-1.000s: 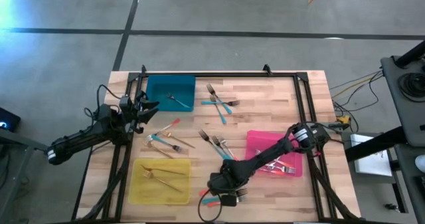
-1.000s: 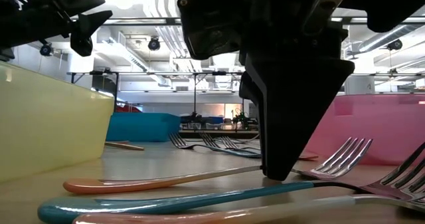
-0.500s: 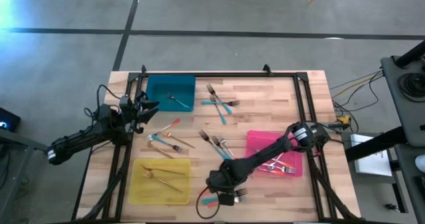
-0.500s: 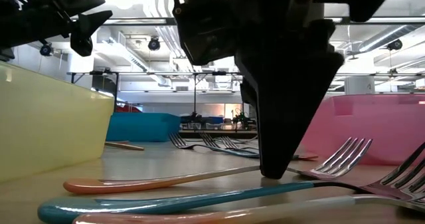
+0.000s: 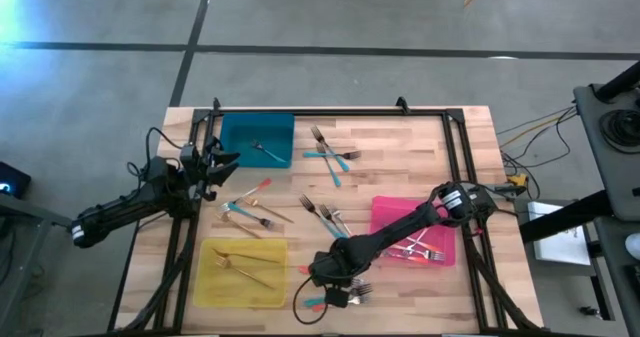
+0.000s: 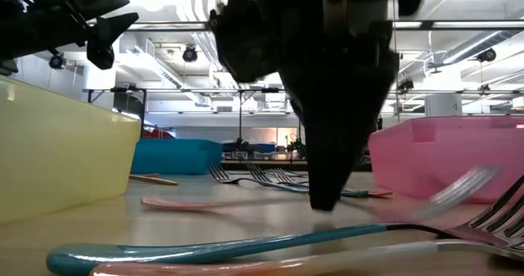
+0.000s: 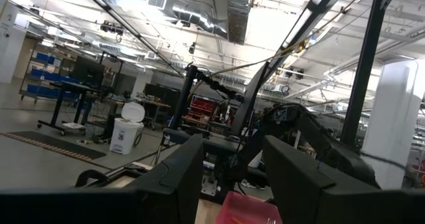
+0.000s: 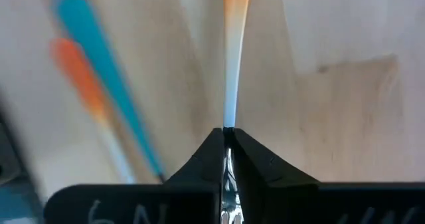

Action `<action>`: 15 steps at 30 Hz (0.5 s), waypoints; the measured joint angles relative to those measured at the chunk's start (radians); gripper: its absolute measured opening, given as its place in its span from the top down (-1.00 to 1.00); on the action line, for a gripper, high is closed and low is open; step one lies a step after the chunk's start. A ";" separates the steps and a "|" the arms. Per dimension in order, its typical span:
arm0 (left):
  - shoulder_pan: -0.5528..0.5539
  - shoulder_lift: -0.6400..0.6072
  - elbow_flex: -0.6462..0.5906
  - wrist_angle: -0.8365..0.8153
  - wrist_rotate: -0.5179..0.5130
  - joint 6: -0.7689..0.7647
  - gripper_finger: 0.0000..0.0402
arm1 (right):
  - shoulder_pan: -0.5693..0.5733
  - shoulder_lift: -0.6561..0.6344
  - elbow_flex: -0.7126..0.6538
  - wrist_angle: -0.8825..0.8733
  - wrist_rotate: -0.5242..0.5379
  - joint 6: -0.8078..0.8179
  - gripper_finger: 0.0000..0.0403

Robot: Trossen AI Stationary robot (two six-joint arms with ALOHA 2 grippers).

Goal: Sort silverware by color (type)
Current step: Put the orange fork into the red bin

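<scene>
My right gripper (image 5: 335, 277) stands near the table's front edge, between the yellow tray (image 5: 240, 272) and the pink tray (image 5: 413, 230). It is shut on a pink-handled fork (image 6: 176, 203), whose tines (image 6: 463, 186) are blurred in the low view. A teal-handled fork (image 6: 221, 247) and another pink-handled one (image 6: 246, 266) lie flat on the wood just nearer. More silverware lies mid-table (image 5: 255, 212), (image 5: 325, 215) and at the far side (image 5: 330, 157). My left gripper (image 5: 222, 160) hangs open at the left edge, beside the teal tray (image 5: 257, 139). My right gripper pinches the pink-handled fork's thin metal neck (image 8: 229, 117), between handle and tines, with its two fingers. The fingers (image 6: 323, 198) come from above, slanting down, and lie across the fork. The fork is about level and low over the wood, its handle toward the table's left.
The teal tray holds one fork (image 5: 268, 152), the yellow tray gold ones (image 5: 240, 260), the pink tray several (image 5: 420, 245). A black frame (image 5: 330, 114) runs along the table's far edge and sides. Wood strewn with silverware lies between the trays.
My right gripper has rolled a little and shut on the pink-handled fork's neck. The fork, which lay flat on the wood, now shows higher in the low view, its tines swinging up in a blur. The teal-handled fork stays where it was.
</scene>
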 joint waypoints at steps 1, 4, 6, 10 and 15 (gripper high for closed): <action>0.000 0.000 0.000 0.000 0.000 0.000 0.30 | 0.000 -0.015 0.006 0.002 0.000 0.000 0.95; 0.000 0.000 0.000 0.000 0.000 0.000 0.30 | 0.000 -0.076 0.027 0.003 0.004 -0.001 0.95; 0.000 0.000 0.000 0.000 0.000 0.000 0.30 | 0.000 -0.125 0.031 -0.002 0.023 -0.007 0.95; 0.000 0.000 0.000 -0.002 0.000 0.000 0.30 | 0.000 -0.242 0.029 -0.071 0.064 -0.080 0.95; 0.000 0.000 0.000 -0.006 0.000 0.000 0.30 | 0.002 -0.389 0.020 -0.262 0.210 -0.191 0.95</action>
